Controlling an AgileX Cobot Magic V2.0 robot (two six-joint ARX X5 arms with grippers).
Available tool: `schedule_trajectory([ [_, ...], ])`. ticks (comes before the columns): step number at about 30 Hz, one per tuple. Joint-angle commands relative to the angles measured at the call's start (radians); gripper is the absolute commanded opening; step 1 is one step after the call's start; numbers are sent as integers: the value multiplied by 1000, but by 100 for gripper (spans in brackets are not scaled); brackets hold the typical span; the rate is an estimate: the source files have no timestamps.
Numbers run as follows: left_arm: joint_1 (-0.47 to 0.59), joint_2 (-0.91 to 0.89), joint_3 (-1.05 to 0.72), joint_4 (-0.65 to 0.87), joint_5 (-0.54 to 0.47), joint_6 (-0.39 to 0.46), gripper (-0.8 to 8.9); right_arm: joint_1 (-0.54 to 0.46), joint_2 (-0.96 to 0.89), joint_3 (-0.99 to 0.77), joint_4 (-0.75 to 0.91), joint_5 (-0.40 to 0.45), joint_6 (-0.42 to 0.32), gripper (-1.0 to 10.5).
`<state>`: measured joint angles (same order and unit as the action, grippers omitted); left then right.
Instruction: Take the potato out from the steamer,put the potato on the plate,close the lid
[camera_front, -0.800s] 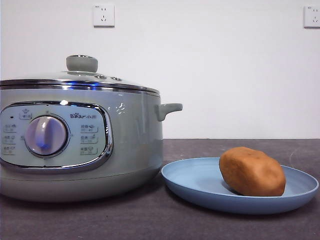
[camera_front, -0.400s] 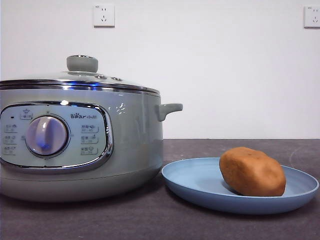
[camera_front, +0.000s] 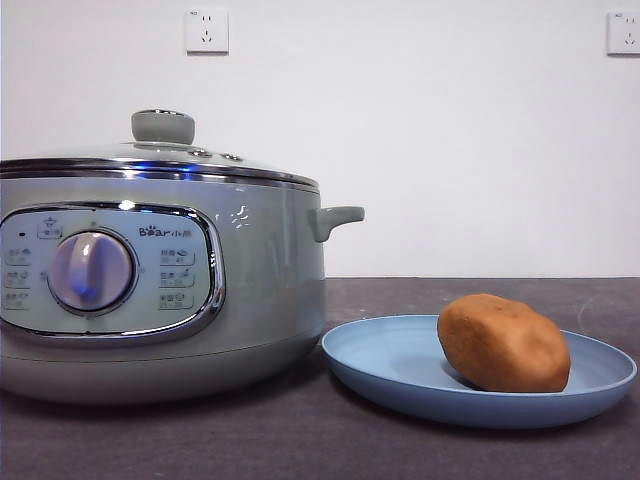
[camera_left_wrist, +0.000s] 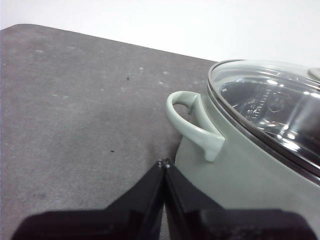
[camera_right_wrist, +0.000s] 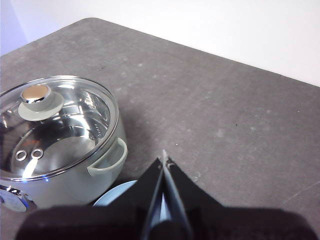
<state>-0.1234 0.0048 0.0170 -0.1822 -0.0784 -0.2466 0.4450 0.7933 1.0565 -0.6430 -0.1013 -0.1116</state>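
Front view shows the job looks pretty much done: potato (camera_front: 503, 343) sits on the plate (camera_front: 390, 372) just beside the steamer (camera_front: 270, 280), lid (camera_front: 160, 150) seated on the steamer's rim. Both arms hang above, left gripper (camera_left_wrist: 164, 164) near the steamer's handle, right gripper (camera_right_wrist: 164, 159) up over the plate, each with jaws pressed together and holding nothing. Main risk I'd guess is a retreating arm clipping that handle or the lid knob and knocking the lid crooked, or nudging the plate so the potato rolls.
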Motion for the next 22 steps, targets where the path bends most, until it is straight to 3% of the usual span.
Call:
schedule_trajectory([
  [1,3,-1,-14,5,3,14,-3,1,-2,1,5,3,10,0],
  [19,3,-1,-14,5,3,14,-3,2,-3,1,4,-6,11,0],
  [22,3,-1,-14,5,3,14,-3,-11,-22,1,-20,108,20,0],
])
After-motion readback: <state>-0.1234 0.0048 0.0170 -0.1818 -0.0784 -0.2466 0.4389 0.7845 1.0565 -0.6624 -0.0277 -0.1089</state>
